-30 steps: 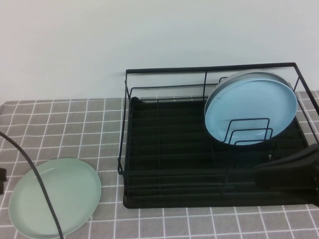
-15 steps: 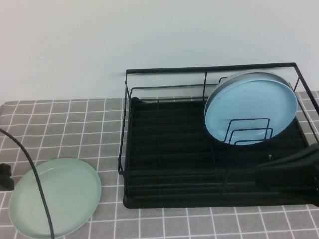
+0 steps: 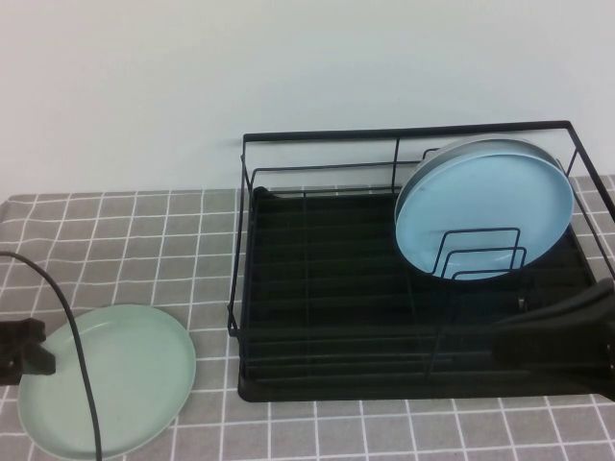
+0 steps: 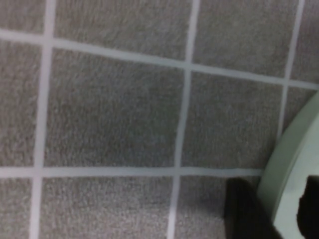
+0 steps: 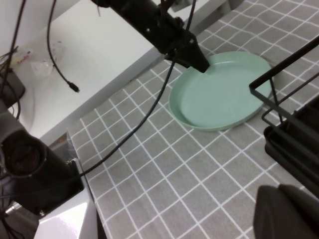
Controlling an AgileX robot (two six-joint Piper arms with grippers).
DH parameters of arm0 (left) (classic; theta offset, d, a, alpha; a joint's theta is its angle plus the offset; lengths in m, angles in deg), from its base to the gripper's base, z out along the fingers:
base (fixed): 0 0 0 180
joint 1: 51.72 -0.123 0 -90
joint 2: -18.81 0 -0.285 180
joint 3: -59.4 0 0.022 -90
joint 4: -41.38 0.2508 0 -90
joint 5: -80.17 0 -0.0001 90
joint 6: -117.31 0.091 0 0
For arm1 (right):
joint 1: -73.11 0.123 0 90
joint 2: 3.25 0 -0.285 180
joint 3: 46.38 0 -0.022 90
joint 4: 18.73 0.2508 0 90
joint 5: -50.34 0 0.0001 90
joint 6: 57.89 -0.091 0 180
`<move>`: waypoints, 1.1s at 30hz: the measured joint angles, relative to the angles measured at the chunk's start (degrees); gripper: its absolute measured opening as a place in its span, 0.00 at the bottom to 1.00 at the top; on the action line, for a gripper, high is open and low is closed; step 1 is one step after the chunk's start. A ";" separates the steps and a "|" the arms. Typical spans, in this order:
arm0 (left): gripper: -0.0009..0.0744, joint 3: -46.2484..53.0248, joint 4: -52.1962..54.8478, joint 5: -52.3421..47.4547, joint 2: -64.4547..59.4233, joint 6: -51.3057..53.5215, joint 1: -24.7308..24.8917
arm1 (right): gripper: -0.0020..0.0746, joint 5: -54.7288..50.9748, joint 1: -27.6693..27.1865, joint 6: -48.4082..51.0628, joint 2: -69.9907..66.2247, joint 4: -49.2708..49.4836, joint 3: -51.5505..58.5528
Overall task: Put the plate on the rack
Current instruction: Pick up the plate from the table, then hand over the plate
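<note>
1. We find the plate (image 3: 108, 379) flat on the checked cloth (image 3: 144, 240), well apart from the rack (image 3: 404, 288), with the left gripper (image 3: 38, 353) at its outer rim.
2. In the left wrist view, dark fingers (image 4: 244, 211) straddle that rim, not yet closed on it.
3. We judge the grasp step is in hand; next, pinch the rim, lift, and carry toward the free dividers (image 3: 480, 254) beside the blue plate (image 3: 483, 206).
4. The right gripper (image 3: 557, 331) hovers over the rack's near corner; we cannot tell its opening.

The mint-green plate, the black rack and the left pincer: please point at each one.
mint-green plate (image 3: 130, 379): high view, bare middle of its face.
black rack (image 3: 332, 288): high view, slatted tray base.
left pincer (image 3: 43, 357): high view, tip at the plate's left rim.
</note>
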 joint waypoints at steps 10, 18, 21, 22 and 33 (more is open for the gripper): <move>0.01 0.00 -0.16 -0.69 -0.94 -0.27 -0.10 | 0.02 -2.01 0.00 0.00 0.00 1.10 0.00; 0.01 0.00 -2.15 -0.59 4.07 -0.38 -0.10 | 0.02 -2.54 0.00 0.00 0.00 1.10 0.00; 0.01 0.00 -2.68 -0.72 7.76 -0.13 -0.10 | 0.02 -2.18 0.00 0.00 0.00 2.32 0.00; 0.01 0.00 -2.81 -1.02 9.19 -0.13 -0.10 | 0.02 -2.06 0.00 0.00 0.00 2.83 0.00; 0.01 -3.20 -16.18 -11.40 28.37 6.71 0.82 | 0.02 -1.57 0.00 -2.73 0.00 15.21 0.00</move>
